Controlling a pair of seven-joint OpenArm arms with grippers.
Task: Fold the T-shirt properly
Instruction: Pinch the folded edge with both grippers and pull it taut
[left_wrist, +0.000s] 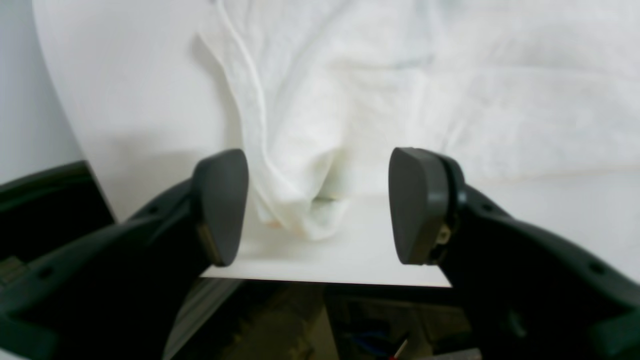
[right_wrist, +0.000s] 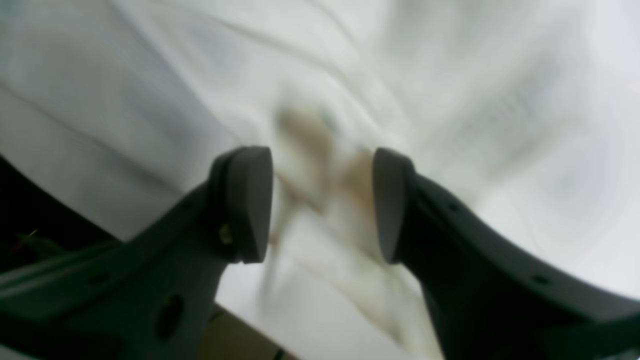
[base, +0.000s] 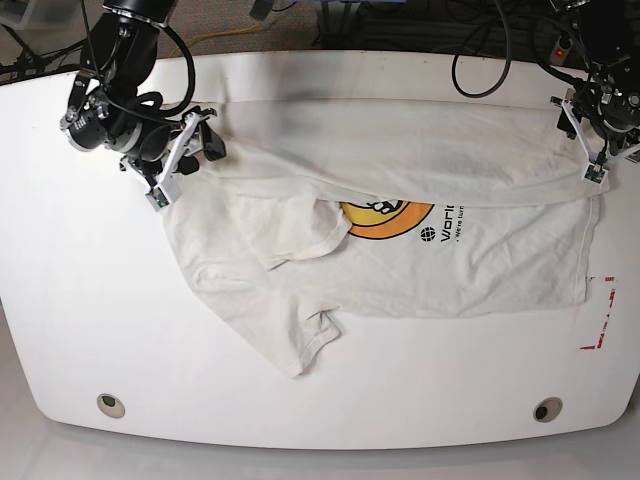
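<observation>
You have the T-shirt (base: 400, 210) lying crumpled across the far half of the white table (base: 90, 330). Your left gripper (left_wrist: 318, 205) stands spread at its far right corner, pinching nothing. Your right gripper (right_wrist: 322, 205) straddles blurred cloth; grip unclear.

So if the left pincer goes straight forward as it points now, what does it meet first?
Probably the bunched corner of the T-shirt, which lies on the white table just ahead, between the open fingers of the left pincer. Depth is uncertain.

Base overhead; wrist views close, low, sharing T-shirt (base: 420, 230).
</observation>
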